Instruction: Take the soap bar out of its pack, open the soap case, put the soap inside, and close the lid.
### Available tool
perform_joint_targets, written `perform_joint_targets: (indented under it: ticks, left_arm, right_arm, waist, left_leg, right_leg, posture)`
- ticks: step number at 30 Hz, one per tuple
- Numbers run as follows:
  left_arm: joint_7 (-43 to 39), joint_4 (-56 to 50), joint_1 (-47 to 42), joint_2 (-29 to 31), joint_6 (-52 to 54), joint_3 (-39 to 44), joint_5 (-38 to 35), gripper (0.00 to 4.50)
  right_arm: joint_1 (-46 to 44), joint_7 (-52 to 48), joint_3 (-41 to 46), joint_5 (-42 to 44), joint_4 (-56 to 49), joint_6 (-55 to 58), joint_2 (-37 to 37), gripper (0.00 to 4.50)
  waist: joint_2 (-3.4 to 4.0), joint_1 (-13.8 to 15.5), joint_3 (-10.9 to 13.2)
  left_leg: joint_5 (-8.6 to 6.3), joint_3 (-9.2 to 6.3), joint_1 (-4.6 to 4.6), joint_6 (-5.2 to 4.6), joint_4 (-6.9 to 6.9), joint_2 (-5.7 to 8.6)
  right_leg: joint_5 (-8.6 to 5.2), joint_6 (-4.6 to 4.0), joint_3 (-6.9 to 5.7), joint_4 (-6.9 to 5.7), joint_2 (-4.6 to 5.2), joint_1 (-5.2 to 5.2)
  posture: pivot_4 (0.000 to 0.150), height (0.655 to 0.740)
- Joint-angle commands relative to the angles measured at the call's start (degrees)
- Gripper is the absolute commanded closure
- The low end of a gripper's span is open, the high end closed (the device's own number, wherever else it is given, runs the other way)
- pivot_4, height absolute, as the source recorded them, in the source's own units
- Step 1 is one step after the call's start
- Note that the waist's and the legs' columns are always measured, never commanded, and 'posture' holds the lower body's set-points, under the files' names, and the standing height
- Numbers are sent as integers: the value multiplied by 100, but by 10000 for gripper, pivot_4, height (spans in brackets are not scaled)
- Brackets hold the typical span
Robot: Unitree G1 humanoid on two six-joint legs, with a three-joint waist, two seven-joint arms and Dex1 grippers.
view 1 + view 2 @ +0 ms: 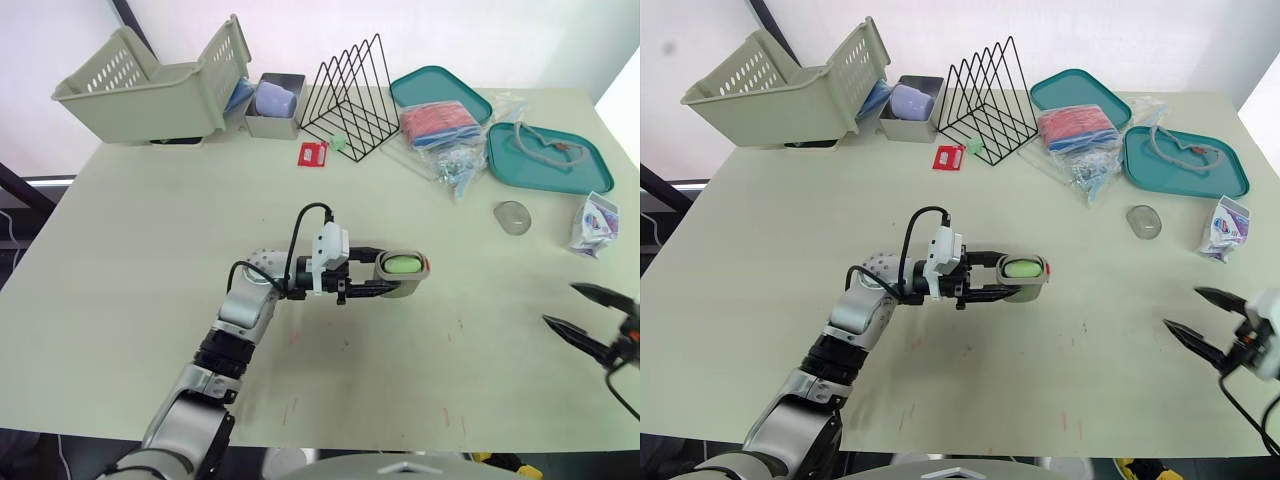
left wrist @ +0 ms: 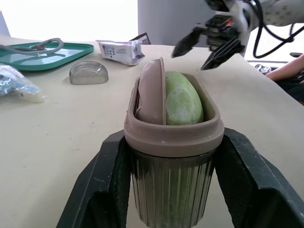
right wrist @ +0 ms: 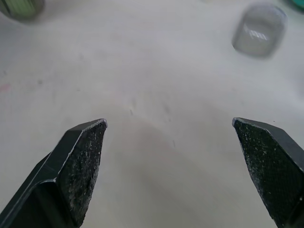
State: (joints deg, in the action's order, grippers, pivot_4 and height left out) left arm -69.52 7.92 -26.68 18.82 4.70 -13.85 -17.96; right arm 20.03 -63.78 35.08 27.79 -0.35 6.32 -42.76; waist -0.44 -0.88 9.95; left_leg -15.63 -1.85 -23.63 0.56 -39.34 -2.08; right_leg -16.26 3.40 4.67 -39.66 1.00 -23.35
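Left end effector [image 1: 385,273]: pinching the case [image 1: 402,270] by its two long sides, mouth up, over mid-table. The soap [image 2: 183,99] sits inside, green, with a brown insert [image 2: 152,92] standing on edge beside it. The case's long axis runs in line with the fingers, pointing toward the robot's right.

Right end effector [image 1: 562,304]: spread wide, holding nothing, low over bare table [image 1: 150,250] near the right side.

Lid [image 1: 513,216]: clear dome, lying flat on the table, apart from everything. It lies farther out than the right end effector and a little to the robot's left of it. From the case it is off to the right and farther out. I can't tell its long axis for certain.

Judgement: the soap is in, so what's left is the lid. Your right arm is clearly the nearer one, and the left is busy holding the case.

Room: open table between the right end effector and the lid, and between the lid and the case. The empty pack [image 1: 597,225] is near the lid on the right, close to the table edge. A teal tray [image 1: 590,178] and a plastic bag [image 1: 455,165] are just behind it. Come at the lid from the near side, and don't sweep right.
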Motion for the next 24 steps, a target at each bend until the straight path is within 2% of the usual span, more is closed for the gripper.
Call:
perform_joint_targets:
  ticks: [1,8,13,16,18,22,24]
  left_arm:
    - [9,-122,-44,-38,-97,56,-63,24896]
    - [12,-87,-83,-52,-68,34,-39,24896]
    - [28,-72,-99,-56,-47,19,-26,24896]
    - [60,-53,-114,-95,-53,0,-9,24896]
    - [97,-29,-135,-135,-64,-5,7,24896]
    - [191,-26,-137,-221,-89,-15,49,24896]
    - [220,-18,-133,-258,-112,-33,80,24896]
  right_arm:
    - [65,148,278,147,-227,-11,-1,628]
    - [-437,1248,453,675,-607,1504,-239,628]
    - [-1273,2078,-114,824,-1413,3673,-1374,628]
    - [-2344,2194,-676,1328,-1589,4701,-1817,628]
    - [-3179,2316,-1213,1347,-1369,5272,-2020,628]
    - [-5194,2309,-2950,948,-362,6725,-2361,628]
    - [-6002,2162,-3728,593,123,6884,-2319,628]
  waist:
    - [1,-32,0]
    - [4,-15,-2]
    - [13,-16,-4]
    - [12,-33,-4]
    - [14,-13,-4]
    - [16,17,-5]
    - [15,51,-5]
  left_leg:
    - [0,3,8,0,0,0]
    - [0,2,19,0,6,-1]
    - [0,4,18,0,4,0]
    - [0,-3,19,0,6,-1]
    - [0,-4,15,0,3,-2]
    - [0,-6,5,0,-2,0]
    - [0,-13,-8,0,0,0]
  right_leg:
    - [0,0,3,-1,0,6]
    - [-1,-1,5,-1,-3,16]
    - [-1,0,6,0,-2,16]
    - [-1,-1,2,-1,-5,15]
    - [-1,-1,-1,0,-5,15]
    - [0,-1,-6,7,1,13]
    - [0,-1,-16,16,3,4]
  posture:
    - [1500,7400]
    - [1500,7400]
    - [1500,7400]
    - [1500,7400]
    - [1500,7400]
    - [1500,7400]
    - [1500,7400]
